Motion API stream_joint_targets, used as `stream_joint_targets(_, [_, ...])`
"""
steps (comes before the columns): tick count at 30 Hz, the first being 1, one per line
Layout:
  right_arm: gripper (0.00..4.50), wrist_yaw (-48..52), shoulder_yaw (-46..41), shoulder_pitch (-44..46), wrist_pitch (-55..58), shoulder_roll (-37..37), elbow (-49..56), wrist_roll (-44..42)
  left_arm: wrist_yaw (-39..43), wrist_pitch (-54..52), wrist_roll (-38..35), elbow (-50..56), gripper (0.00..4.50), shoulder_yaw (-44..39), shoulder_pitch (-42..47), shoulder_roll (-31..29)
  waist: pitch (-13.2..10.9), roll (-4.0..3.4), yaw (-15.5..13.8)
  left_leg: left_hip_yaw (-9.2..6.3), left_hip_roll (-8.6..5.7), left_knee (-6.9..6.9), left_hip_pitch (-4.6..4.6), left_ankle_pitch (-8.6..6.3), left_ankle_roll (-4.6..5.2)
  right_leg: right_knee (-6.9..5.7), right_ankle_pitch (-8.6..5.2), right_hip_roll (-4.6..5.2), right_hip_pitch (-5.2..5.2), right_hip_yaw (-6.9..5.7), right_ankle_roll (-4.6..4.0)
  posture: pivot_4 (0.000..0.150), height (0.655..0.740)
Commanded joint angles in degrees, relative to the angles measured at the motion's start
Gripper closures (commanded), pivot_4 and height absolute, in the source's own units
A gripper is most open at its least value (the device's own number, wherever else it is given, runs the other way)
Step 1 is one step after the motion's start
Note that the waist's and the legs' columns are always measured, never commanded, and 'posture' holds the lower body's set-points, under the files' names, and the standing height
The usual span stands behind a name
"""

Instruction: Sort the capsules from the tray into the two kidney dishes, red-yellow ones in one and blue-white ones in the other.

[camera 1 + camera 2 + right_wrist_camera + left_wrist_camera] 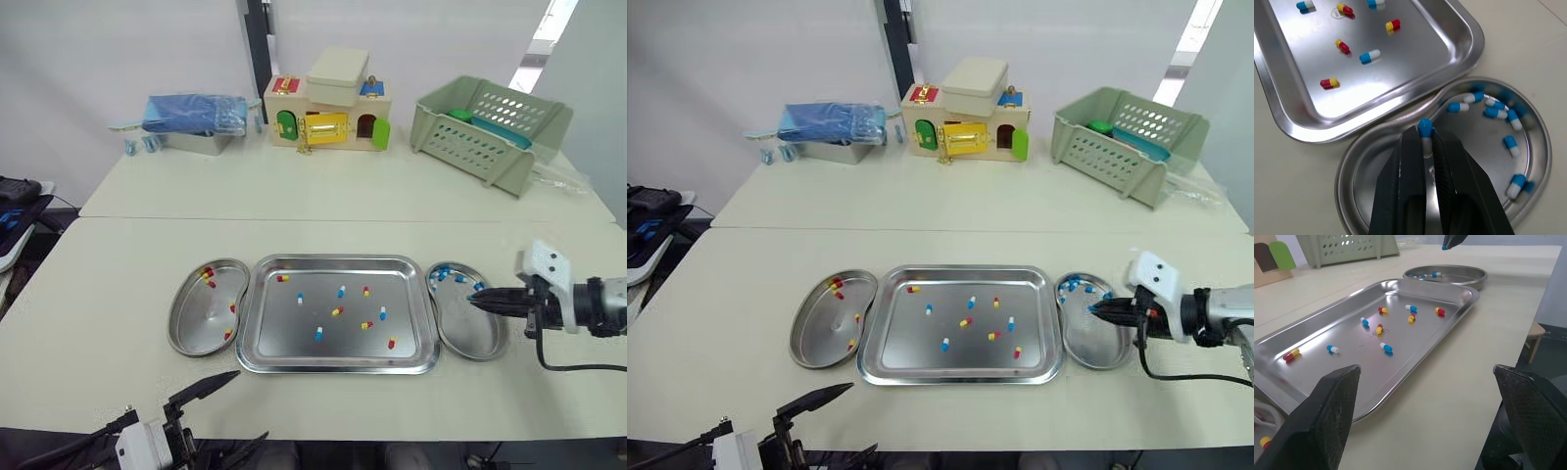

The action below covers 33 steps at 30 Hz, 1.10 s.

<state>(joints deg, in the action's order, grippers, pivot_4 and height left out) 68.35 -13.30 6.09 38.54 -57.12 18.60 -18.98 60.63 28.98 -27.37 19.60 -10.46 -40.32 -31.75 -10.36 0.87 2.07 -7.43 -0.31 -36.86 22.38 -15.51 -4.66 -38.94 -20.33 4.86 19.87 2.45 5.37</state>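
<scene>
The steel tray in the middle of the table holds several red-yellow and blue-white capsules. To its left, a kidney dish has red-yellow capsules. The right kidney dish holds several blue-white capsules. My right gripper hovers over the right dish, shut on a blue-white capsule that pokes out from its tips. At the near table edge, in front of the left dish, my left gripper stands open with nothing between its fingers.
At the back of the table stand a blue-wrapped box, a toy house with colored doors and a green plastic basket. A seam runs across the table between them and the tray.
</scene>
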Motion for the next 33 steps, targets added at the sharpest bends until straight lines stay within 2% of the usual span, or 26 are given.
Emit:
stream_joint_targets(1, [4.49,-1.0,-1.1,-1.3,-3.2,-0.8,-1.0,0.2,-0.2,-0.3,-1.0,1.2,0.0,-0.3,-1.0,0.0,0.0,0.01,-0.1,0.0,0.0,0.0,0.0,0.0,0.0,0.02,0.0,0.0,-0.03,0.0,0.0,0.15,0.74])
stream_joint_targets(2, [4.49,-1.1,-1.0,-1.3,-3.7,-0.7,-1.4,0.1,-0.4,-0.3,-1.0,1.4,0.0,-0.4,-1.0,0.0,0.0,0.01,0.0,0.01,-0.01,-0.01,0.0,0.0,0.0,0.02,0.0,0.01,-0.04,0.01,0.0,0.15,0.74])
stream_joint_targets(4, [3.73,-1.5,-0.4,-1.0,-4.4,-0.8,-2.2,-0.1,-0.7,-0.4,-1.0,1.6,0.0,-0.7,-1.3,0.0,0.0,0.01,-0.1,0.0,-0.01,-0.02,-0.04,0.0,0.0,0.03,0.0,0.02,-0.09,0.0,0.0,0.15,0.74])
stream_joint_targets(10, [2.37,-1.4,-0.1,-0.2,-5.4,-1.5,-3.8,-0.8,-1.7,-0.6,-0.8,2.5,0.0,-1.4,-2.3,0.3,0.0,0.01,-0.1,-0.02,-0.01,-0.01,-0.06,0.0,0.0,0.06,0.0,0.02,-0.15,-0.03,0.0,0.15,0.74])
stream_joint_targets(18, [0.02,0.9,-4.9,-4.0,-7.6,-2.7,-5.9,-2.6,-3.8,-2.0,-0.1,3.4,0.0,-1.6,-2.6,0.6,0.0,0.04,-0.3,-0.03,-0.02,-0.02,-0.07,0.0,0.0,0.09,0.0,0.02,-0.2,-0.04,0.01,0.15,0.74])
stream_joint_targets(24, [0.02,2.4,-11.9,-7.5,-10.2,-1.3,-9.1,-6.1,-6.0,-4.3,-0.3,4.0,0.0,-3.9,-1.8,-0.2,0.0,0.04,-0.3,-0.03,-0.02,-0.02,-0.12,0.0,0.0,0.12,0.0,0.02,-0.27,-0.05,0.01,0.15,0.74])
stream_joint_targets(26, [0.02,3.4,-14.2,-9.0,-13.5,-1.3,-11.1,-5.8,-7.8,-9.2,-1.7,5.5,0.0,-6.6,-2.2,-2.1,0.0,0.06,-0.3,-0.01,-0.01,-0.01,-0.19,0.0,0.0,0.1,0.0,0.01,-0.29,-0.04,0.01,0.15,0.74])
stream_joint_targets(31, [0.02,7.1,-19.7,-14.0,-16.8,-2.2,-16.3,-6.0,-11.9,-23.9,-9.3,9.0,0.0,-19.3,-4.0,-8.4,-0.1,0.17,-0.3,-0.04,0.0,0.04,-0.42,-0.01,0.01,0.16,-0.02,0.0,-0.54,-0.06,0.01,0.15,0.74])
stream_joint_targets(33, [0.02,7.8,-20.6,-15.1,-18.0,-2.1,-17.5,-6.0,-12.2,-30.2,-12.5,6.4,0.0,-26.3,-2.8,-12.2,-0.1,0.16,-0.3,-0.03,0.0,0.05,-0.47,-0.01,0.01,0.15,-0.02,0.0,-0.57,-0.06,0.01,0.15,0.74])
